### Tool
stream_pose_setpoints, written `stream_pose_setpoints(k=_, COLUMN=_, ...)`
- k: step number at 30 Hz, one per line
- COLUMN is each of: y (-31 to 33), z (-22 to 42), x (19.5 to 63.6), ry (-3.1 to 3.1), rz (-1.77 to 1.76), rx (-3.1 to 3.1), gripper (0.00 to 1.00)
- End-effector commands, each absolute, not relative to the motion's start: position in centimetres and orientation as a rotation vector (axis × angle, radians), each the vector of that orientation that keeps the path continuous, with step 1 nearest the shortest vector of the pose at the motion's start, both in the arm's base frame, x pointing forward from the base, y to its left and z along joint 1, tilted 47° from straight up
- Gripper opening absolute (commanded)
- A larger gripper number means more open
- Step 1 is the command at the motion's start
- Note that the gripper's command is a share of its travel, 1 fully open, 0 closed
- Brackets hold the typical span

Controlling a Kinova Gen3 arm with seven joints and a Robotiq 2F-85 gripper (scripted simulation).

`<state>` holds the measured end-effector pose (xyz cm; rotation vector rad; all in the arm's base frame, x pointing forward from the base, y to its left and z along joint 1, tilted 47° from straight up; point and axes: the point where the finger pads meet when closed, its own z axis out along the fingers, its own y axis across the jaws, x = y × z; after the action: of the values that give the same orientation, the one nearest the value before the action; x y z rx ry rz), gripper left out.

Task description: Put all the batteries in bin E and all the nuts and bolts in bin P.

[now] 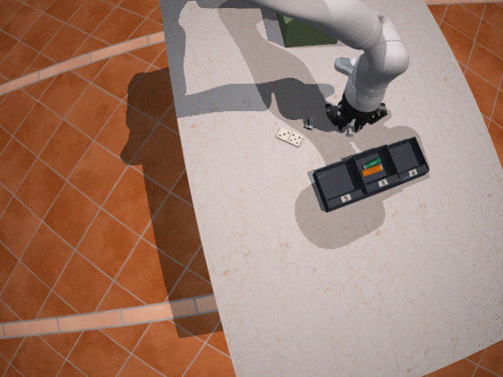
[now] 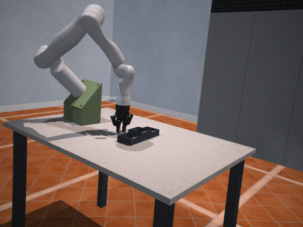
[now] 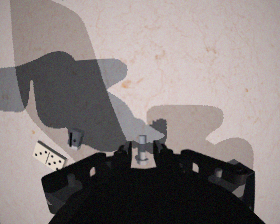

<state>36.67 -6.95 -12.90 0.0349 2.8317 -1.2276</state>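
Observation:
My gripper is low over the table, just behind the row of three dark bins. Its fingers stand partly open on either side of a small bolt that lies on its side on the table, and they do not grip it. A second small bolt or nut stands to its left. The middle bin holds a green battery and an orange battery. The left and right bins look empty. I cannot read the bin labels for certain.
A white domino lies left of the bolts. The arm's green base block stands at the back of the table. The arm's shadow covers the bolts' area.

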Motion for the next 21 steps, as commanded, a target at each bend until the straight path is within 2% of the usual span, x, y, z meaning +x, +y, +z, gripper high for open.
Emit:
stream_pose_setpoints(k=1, y=-6.88, z=-12.90, x=36.74, ry=2.831, rz=-1.226, rx=0.034, gripper=0.30)
stream_pose_setpoints(k=2, y=-6.88, z=-12.90, x=36.74, ry=2.831, rz=-1.226, rx=0.034, gripper=0.00)
stream_pose_setpoints(k=21, y=-6.88, z=-12.90, x=36.74, ry=2.831, rz=-1.226, rx=0.034, gripper=0.00)
